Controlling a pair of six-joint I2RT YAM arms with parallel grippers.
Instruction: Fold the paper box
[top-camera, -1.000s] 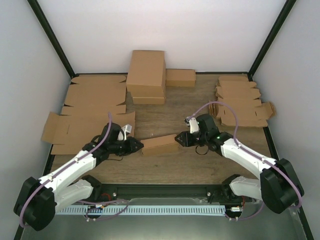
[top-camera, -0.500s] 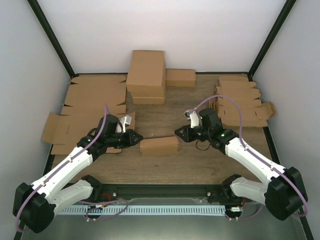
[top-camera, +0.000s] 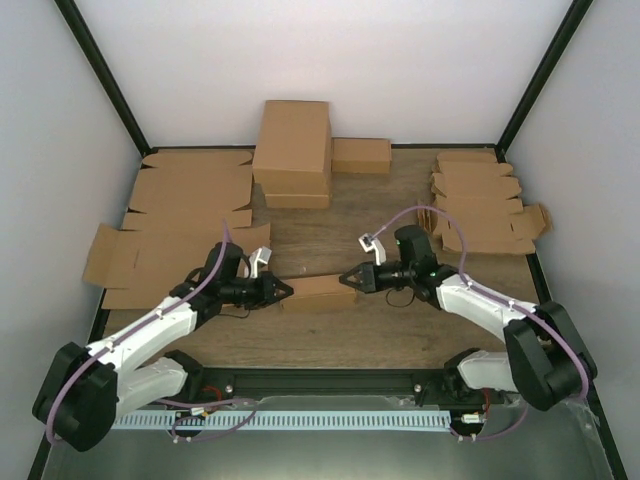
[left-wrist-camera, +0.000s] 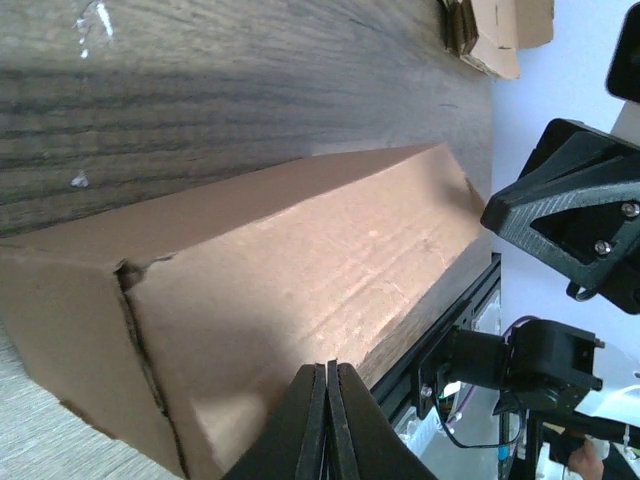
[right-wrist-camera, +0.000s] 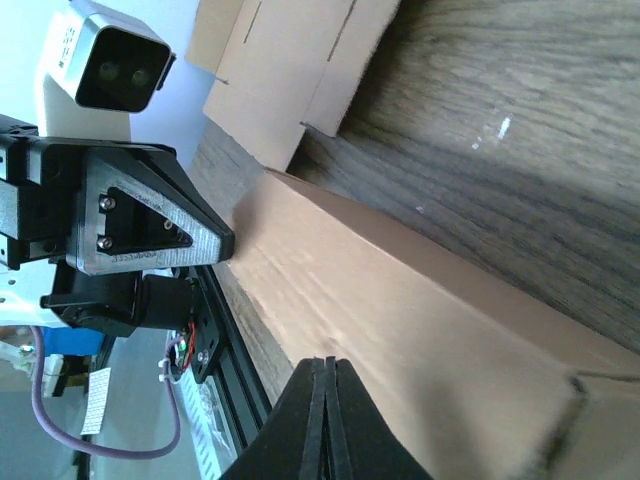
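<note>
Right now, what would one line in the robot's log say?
paper box: folded, lying on table | left fingers: shut, at its left end | right fingers: shut, at its right end

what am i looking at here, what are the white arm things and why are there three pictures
These are two robot arms bolted at the near edge of a wooden table. Each ends in a two-finger tool.

The wide picture comes from a fixed camera above and behind the arms. The other two come from a camera on each wrist, looking along that arm's own fingers.

In the middle lies the small folded paper box. The left tool and the right tool are both closed, with their tips at opposite ends of the box. Neither has anything between its fingers.

Farther back stand a taller carton and a low closed box. Flat cardboard blanks lie on both sides.
</note>
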